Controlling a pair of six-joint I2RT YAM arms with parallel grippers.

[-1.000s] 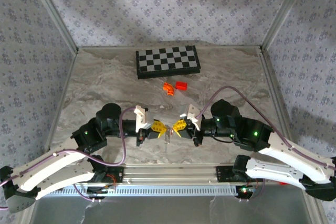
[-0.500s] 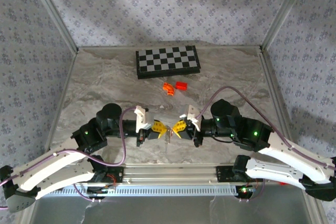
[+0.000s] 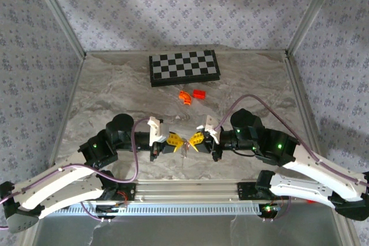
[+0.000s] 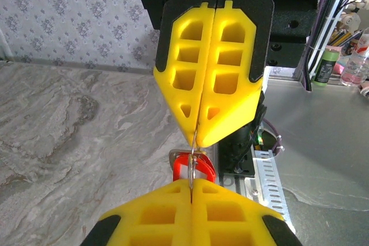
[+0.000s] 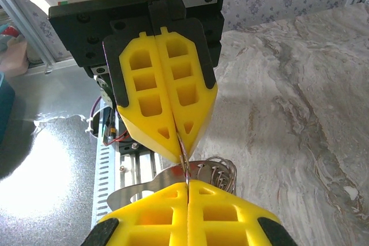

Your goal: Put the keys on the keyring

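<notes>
The keyring (image 5: pixel 223 169), a thin metal loop, is pinched between my left gripper (image 3: pixel 177 140) and right gripper (image 3: pixel 194 140). Both are clamped on it, tip to tip, above the table's (image 3: pixel 109 90) near edge. The left wrist view shows a red key (image 4: pixel 205 170) hanging beneath; the right wrist view shows silver coils. Open marble lies ahead toward the checkerboard (image 3: pixel 184 67).

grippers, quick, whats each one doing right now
left gripper: closed, pinching the thin keyring
right gripper: closed, pinching the same keyring from the opposite side
</notes>
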